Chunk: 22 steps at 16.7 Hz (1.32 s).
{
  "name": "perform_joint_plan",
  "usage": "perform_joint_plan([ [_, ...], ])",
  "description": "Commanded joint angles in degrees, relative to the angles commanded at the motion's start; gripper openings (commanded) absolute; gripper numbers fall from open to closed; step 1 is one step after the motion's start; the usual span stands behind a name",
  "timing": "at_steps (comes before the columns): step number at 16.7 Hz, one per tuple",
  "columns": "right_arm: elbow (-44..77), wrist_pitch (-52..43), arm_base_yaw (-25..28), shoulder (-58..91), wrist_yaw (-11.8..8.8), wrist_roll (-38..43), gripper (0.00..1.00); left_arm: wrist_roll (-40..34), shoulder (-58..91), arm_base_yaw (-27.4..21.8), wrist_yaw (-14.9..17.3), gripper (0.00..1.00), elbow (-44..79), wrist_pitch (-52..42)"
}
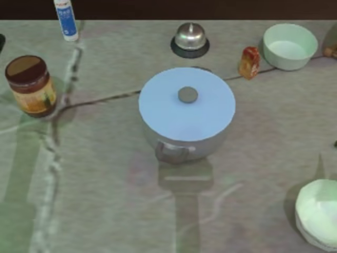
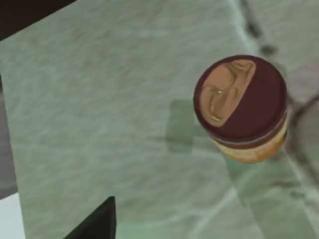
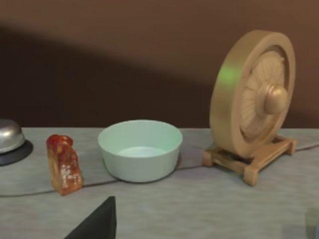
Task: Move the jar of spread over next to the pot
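The jar of spread (image 1: 30,85) stands upright at the table's left side, with a dark brown lid and an orange-yellow label. The left wrist view looks down on the jar (image 2: 241,107) from above and off to one side. One dark fingertip (image 2: 99,221) of my left gripper shows there, well apart from the jar, with nothing held. The grey pot (image 1: 186,112) with its pale blue lid and small knob sits mid-table, far to the right of the jar. One fingertip (image 3: 99,221) of my right gripper shows above the table's back right, empty. Only a dark tip of each gripper shows at the sides of the top view.
Along the back stand a white-and-blue tube (image 1: 66,20), a silver bell (image 1: 190,38), a red-orange stone seal (image 1: 249,62), a pale green bowl (image 1: 289,46) and a wooden wheel on a stand (image 3: 254,99). A pale rounded object (image 1: 318,213) sits at the front right corner.
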Motion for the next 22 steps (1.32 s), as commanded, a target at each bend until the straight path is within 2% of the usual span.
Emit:
perform_joint_plan([
  [7, 0.0, 0.0, 0.0, 0.0, 0.0, 0.0, 1.00, 14.0, 37.7, -0.5, 0.4, 1.00, 35.8, -23.4],
  [12, 0.0, 0.0, 0.0, 0.0, 0.0, 0.0, 1.00, 21.3, 57.5, -0.7, 0.4, 1.00, 54.6, -35.6],
  [16, 0.0, 0.0, 0.0, 0.0, 0.0, 0.0, 1.00, 24.4, 65.9, -0.7, 0.4, 1.00, 62.8, -40.8],
  [22, 0.0, 0.0, 0.0, 0.0, 0.0, 0.0, 1.00, 24.8, 66.9, -0.8, 0.4, 1.00, 63.9, -41.5],
])
